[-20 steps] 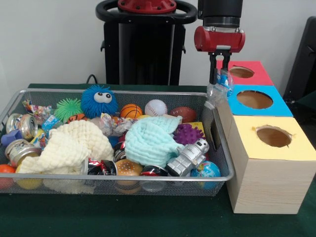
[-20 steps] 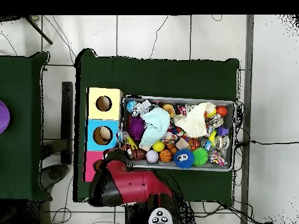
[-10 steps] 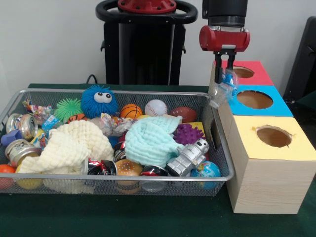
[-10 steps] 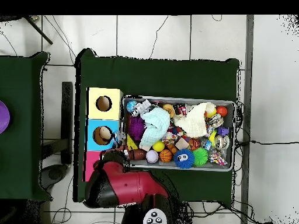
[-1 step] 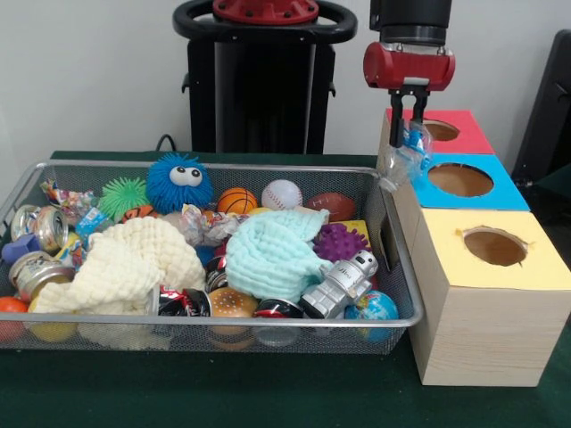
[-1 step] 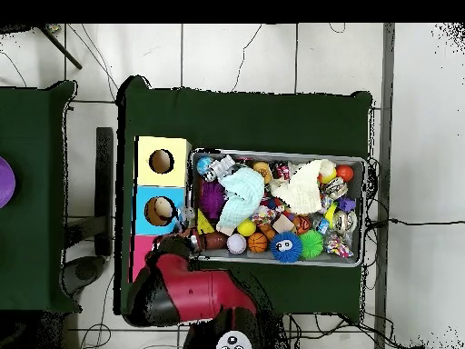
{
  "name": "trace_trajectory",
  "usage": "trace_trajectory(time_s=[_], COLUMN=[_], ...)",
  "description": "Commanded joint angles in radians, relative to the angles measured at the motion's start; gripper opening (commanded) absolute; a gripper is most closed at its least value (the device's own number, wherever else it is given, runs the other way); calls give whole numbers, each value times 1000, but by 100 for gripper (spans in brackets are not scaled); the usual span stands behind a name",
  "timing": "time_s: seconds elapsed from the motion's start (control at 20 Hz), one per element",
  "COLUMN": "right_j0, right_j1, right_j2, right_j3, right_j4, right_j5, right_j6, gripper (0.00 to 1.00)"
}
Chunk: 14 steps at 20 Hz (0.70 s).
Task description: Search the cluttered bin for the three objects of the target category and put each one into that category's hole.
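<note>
Three holes are showing on the wooden box (image 5: 464, 330) beside the bin (image 5: 268, 317) — one in the red top (image 5: 464, 135), one in the blue top (image 5: 486, 198), one in the yellow top (image 5: 535, 267). The gripper (image 5: 407, 120) is hanging above the box's edge nearest the bin, about where the red top is meeting the blue one. Its black fingers (image 5: 394, 116) are pinching a clear crinkled plastic bottle with blue on it, and the bottle is dangling clear of the bin, its lower end sitting just beside the blue hole's rim on the bin side. From overhead the bottle (image 6: 185, 216) is showing at the blue top's edge, between the hole and the bin wall, with the red arm (image 6: 195, 289) reaching in from below.

Plenty is lying in the bin — a cream cloth (image 5: 125, 263) at the left, a mint cloth (image 5: 268, 252) in the middle, a silver robot toy (image 5: 341, 283) leaning by the front right corner with a globe ball (image 5: 373, 307) just beside it. Along the far side a blue fuzzy ball with eyes (image 5: 178, 181), a green spiky ball (image 5: 122, 195), a basketball (image 5: 236, 201), a baseball (image 5: 282, 194) and a brown football (image 5: 332, 206) are lined up. A purple spiky ball (image 5: 340, 241) is resting behind the robot toy, and cans (image 5: 40, 227) are sitting at the left end.
</note>
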Motion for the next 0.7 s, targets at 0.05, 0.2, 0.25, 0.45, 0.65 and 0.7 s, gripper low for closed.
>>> trace_trajectory(time_s=[0.05,0.2,0.25,0.45,0.65,0.7], right_j0=[12,14,15,15,9,7], right_j1=[-2,-13,-14,-25,-40,-44], right_j2=[1,0,-1,0,5,7], right_j3=[28,35,34,37,39,40], right_j4=[60,66,68,73,75,76], right_j5=[129,139,143,157,178,184], right_j6=[201,198,197,193,186,184], gripper=[0,0,0,0,0,0])
